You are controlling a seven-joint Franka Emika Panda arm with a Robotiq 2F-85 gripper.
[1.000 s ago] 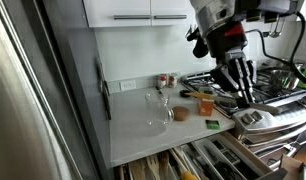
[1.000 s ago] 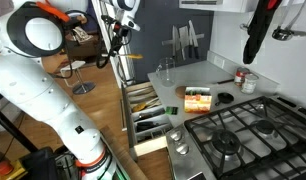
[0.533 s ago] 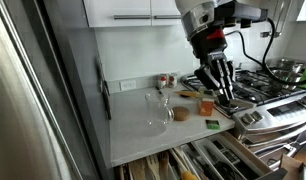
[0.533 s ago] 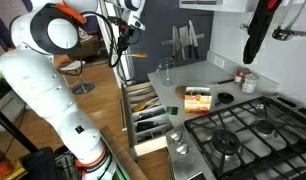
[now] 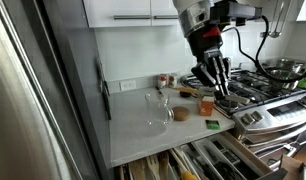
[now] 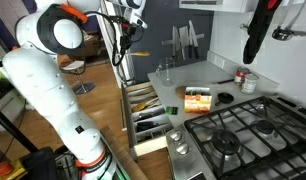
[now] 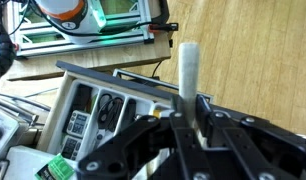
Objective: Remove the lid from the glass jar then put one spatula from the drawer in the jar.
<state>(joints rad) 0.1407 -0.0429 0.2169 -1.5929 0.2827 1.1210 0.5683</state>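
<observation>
The clear glass jar (image 5: 156, 110) stands open on the white counter; it also shows in an exterior view (image 6: 165, 70). A small brown round lid (image 5: 179, 114) lies right beside it. My gripper (image 5: 213, 82) hangs in front of the counter, to the right of the jar and higher than it. In the wrist view the gripper (image 7: 189, 118) is shut on the pale handle of a spatula (image 7: 188, 68). The spatula's yellow end (image 6: 139, 54) sticks out sideways from the gripper (image 6: 123, 45). The drawer (image 7: 98, 108) is open below, with several utensils in its dividers.
The open drawer (image 6: 145, 112) juts out from the counter front. A gas stove (image 6: 238, 135) with pans (image 5: 281, 70) lies beside the counter. A box (image 6: 198, 98) and small jars (image 5: 167, 80) stand on the counter, and a knife rack (image 6: 183, 42) hangs on the wall. Cabinets (image 5: 133, 12) hang overhead.
The gripper has moved with the spatula away from the stove, sideways toward the jar. The jar and lid have not moved.
</observation>
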